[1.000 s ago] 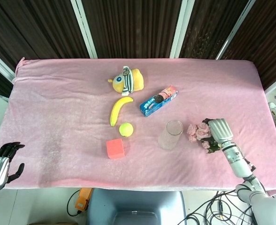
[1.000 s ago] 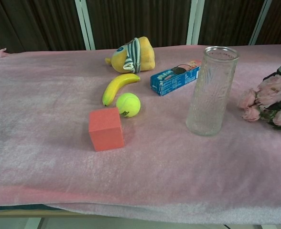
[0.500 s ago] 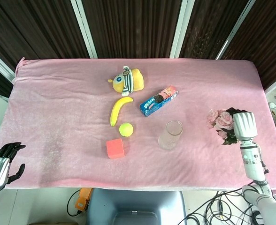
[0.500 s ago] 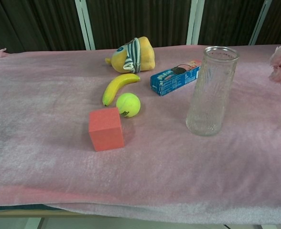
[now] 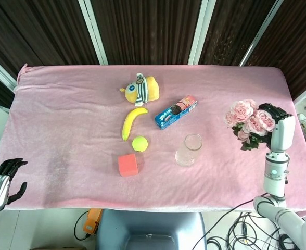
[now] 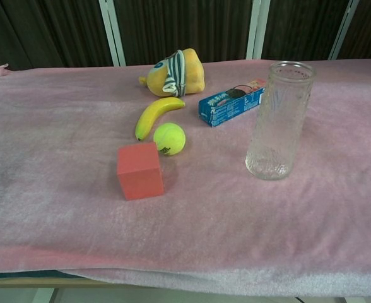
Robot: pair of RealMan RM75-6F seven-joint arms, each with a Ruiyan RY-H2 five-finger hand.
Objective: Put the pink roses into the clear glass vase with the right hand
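- Since a second ago, right hand has carried the pink roses up and away from beside the clear glass vase; a second ago the bunch sat low, just right of the vase, and half a second ago it was further right.
- Roses have left the chest view, where they showed at the right edge in both earlier frames.
- Right hand: fingers closed around the bunch, dark fingers visible behind the blooms and leaves; forearm points up toward the far side of the counter. Blooms face left, toward the vase.
- Roses now: head view only, near the right edge of the counter, well apart from the vase and to its right. Cannot tell from this view how high above the cloth they are.
- Vase: upright on the pink cloth, unmoved, nothing inside it in either view.
- Left hand: off the near left corner of the counter, fingers apart, holding nothing; unchanged across frames.
- Other items unmoved: yellow plush toy at the far middle, banana below it, tennis ball just beside the banana's near end, red cube near the ball, blue biscuit pack between the toy and the vase.
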